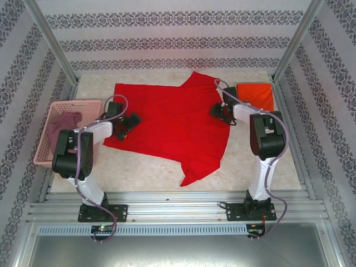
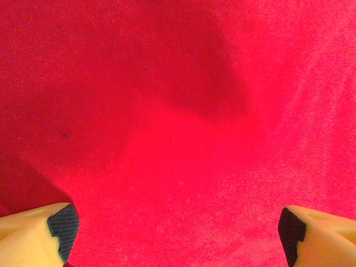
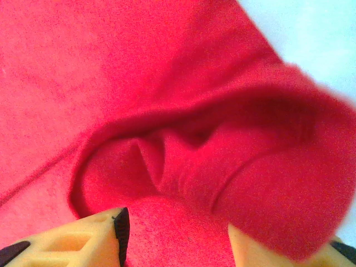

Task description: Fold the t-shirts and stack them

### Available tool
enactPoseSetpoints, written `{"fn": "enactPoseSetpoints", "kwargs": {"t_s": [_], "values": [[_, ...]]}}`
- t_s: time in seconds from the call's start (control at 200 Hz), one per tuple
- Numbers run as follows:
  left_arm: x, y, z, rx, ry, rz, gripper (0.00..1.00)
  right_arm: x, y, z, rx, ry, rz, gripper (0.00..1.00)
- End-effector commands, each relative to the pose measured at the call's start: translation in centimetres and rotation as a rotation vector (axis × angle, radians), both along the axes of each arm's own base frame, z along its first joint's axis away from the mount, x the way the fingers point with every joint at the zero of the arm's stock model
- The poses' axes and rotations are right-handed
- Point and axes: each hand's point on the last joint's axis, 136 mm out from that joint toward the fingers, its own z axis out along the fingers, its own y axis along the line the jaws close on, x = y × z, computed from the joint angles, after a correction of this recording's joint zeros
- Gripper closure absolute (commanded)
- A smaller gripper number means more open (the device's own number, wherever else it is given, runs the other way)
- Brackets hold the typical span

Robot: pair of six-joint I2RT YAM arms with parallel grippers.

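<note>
Pincers | left pincer (image 2: 178, 228) wide open over red t-shirt (image 1: 172, 119); right pincer (image 3: 175, 233) half-closed at its fold, no grip yet

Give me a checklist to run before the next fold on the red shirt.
1. Check the red t-shirt lies spread on the table: ok, mostly flat, near sleeve skewed.
2. Check the left gripper is open over the cloth: ok, nothing pinched.
3. Check the right gripper has cloth: not yet, a fold lies loose over one finger.
4. Check the grippers sit at opposite shirt edges: ok in the top view.
5. Check the orange t-shirt is clear of the fold: cannot tell, it lies close beside the right gripper.
6. Check the mauve t-shirt is out of the way: ok, in the basket.
</note>
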Motion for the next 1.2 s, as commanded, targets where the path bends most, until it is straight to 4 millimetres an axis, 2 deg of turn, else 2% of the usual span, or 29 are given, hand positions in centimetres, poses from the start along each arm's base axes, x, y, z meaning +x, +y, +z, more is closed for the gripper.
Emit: {"fn": "enactPoseSetpoints", "kwargs": {"t_s": [0.0, 0.125, 0.205, 0.365, 0.455, 0.704, 0.864, 0.964, 1.074, 1.194], "values": [[-3.6, 0.4, -2.4, -0.011, 0.121, 0.028, 0.05, -0.7, -0.5, -0.7, 0.052, 0.114, -0.006, 0.48], [-5.4, 0.0, -3.4, -0.038, 0.168, 0.025, 0.05, -0.5, -0.4, -0.7, 0.090, 0.188, 0.022, 0.46], [-6.5, -0.3, -4.0, -0.054, 0.196, 0.024, 0.05, 0.0, -0.5, -0.1, 0.049, 0.183, 0.048, 0.45], [-8.1, -0.5, -3.8, -0.071, 0.204, 0.048, 0.05, 2.0, -0.3, 1.7, 0.032, 0.121, 0.039, 0.45], [-8.9, -0.7, -3.6, -0.077, 0.204, 0.053, 0.05, 3.2, 0.2, 1.5, 0.060, 0.128, 0.033, 0.45], [-9.2, -0.7, -2.8, -0.079, 0.186, 0.060, 0.05, 6.0, 0.6, -0.3, 0.113, 0.126, -0.001, 0.46], [-8.6, -0.4, -1.5, -0.055, 0.158, 0.055, 0.05, 7.4, 0.3, -1.0, 0.127, 0.132, -0.008, 0.46], [-8.1, -0.1, -0.3, -0.038, 0.128, 0.056, 0.05, 8.8, -0.1, -0.6, 0.127, 0.101, -0.015, 0.46], [-8.1, 0.7, 1.2, 0.012, 0.095, 0.066, 0.02, 10.1, 0.3, 1.8, 0.140, 0.034, 0.011, 0.45], [-9.1, 1.5, 2.8, 0.053, 0.056, 0.074, 0.00, 10.6, 0.8, 6.6, 0.130, -0.094, 0.041, 0.43]]}}
